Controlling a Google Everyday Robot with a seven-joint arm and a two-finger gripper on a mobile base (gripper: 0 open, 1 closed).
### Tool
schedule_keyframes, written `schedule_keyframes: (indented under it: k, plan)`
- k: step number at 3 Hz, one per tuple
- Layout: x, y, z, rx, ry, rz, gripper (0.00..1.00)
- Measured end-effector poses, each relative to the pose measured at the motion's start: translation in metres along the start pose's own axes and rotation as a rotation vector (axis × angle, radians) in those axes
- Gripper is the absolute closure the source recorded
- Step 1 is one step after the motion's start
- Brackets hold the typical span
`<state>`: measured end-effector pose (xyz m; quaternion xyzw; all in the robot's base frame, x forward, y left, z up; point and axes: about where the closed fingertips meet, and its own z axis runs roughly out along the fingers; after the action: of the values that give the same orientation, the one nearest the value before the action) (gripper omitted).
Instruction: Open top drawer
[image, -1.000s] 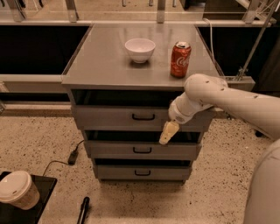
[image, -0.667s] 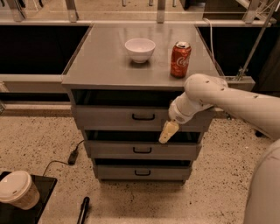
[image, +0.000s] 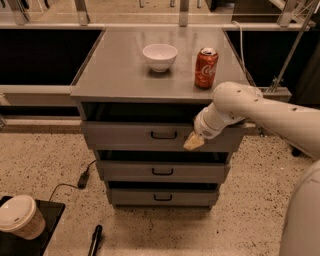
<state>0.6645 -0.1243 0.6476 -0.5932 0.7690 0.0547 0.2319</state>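
**Top drawer not pulled yet, gripper parked just right of the handle**

The top drawer (image: 120, 136) is found directly under the cabinet top (image: 115, 80), and its small dark bar handle (image: 164, 135) is set at the centre of the flat grey front. The gripper (image: 194, 141) is seen just right of that handle and a touch lower, near the front's bottom edge. It's carried by the white arm (image: 260, 110), which reaches in from the right of the handle. Whether the claw is spread or pressed together can't be told, and contact with the front can't be confirmed either. Nothing is seen held in it.

It's probably kept that close so the bar can be reached with a short sideways slide. The bar isn't hooked, so the pull is judged not started.

On room: out in front of the handle only bare speckled floor (image: 250, 210) is seen, so the pull path looks open. Below the handle, the middle drawer (image: 125, 171) and bottom drawer (image: 130, 197) are narrower and shouldn't get in the way. Above and behind the handle, a white bowl (image: 160, 56) and a red cola can (image: 206, 67) are stood on top, and a jerky pull could rock the can. Far down-left of the handle, a lidded paper cup (image: 20, 217), a black tray (image: 50, 215) and a cable (image: 75, 182) are well apart from everything.
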Motion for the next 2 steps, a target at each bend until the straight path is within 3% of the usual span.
schedule_keyframes:
  k: [2]
  plan:
    - [-0.0001,0.0,-0.0002,0.0,0.0,0.0,0.97]
